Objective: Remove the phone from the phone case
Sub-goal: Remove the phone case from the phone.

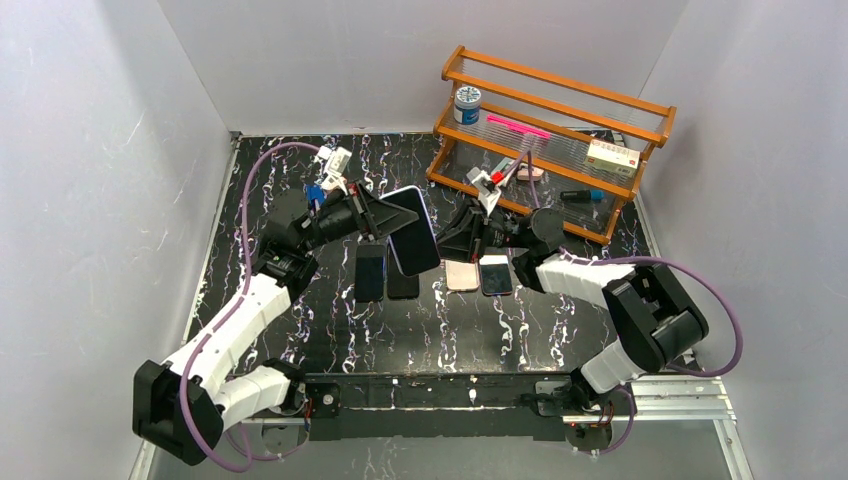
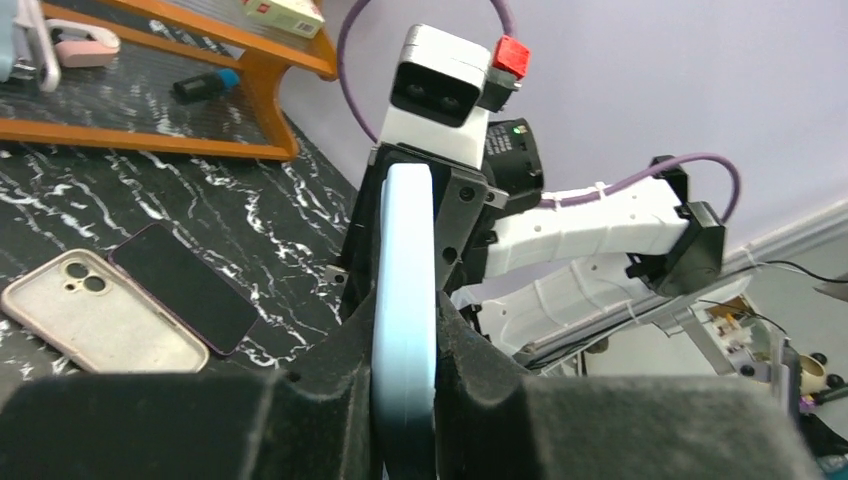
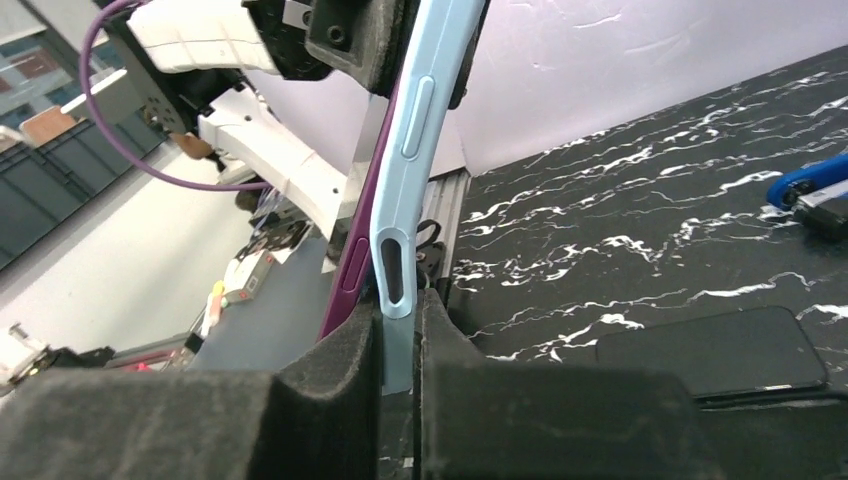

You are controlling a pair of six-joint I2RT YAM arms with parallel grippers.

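A phone (image 1: 415, 230) with a dark screen, in a light blue case, is held tilted above the table between both grippers. My left gripper (image 1: 378, 215) is shut on its left end; in the left wrist view the blue case edge (image 2: 405, 270) sits clamped between the pads, gripper (image 2: 405, 365). My right gripper (image 1: 458, 238) is shut on the other end. In the right wrist view the gripper (image 3: 400, 350) pinches the blue case (image 3: 412, 140), and the purple phone (image 3: 350, 275) stands a little out of the case beside it.
On the table lie two dark phones (image 1: 370, 272) (image 1: 403, 286), a beige case (image 1: 461, 275) and another phone (image 1: 496, 275). A wooden rack (image 1: 455, 180) with small items stands at the back right. A blue tool (image 3: 805, 185) lies near the back left.
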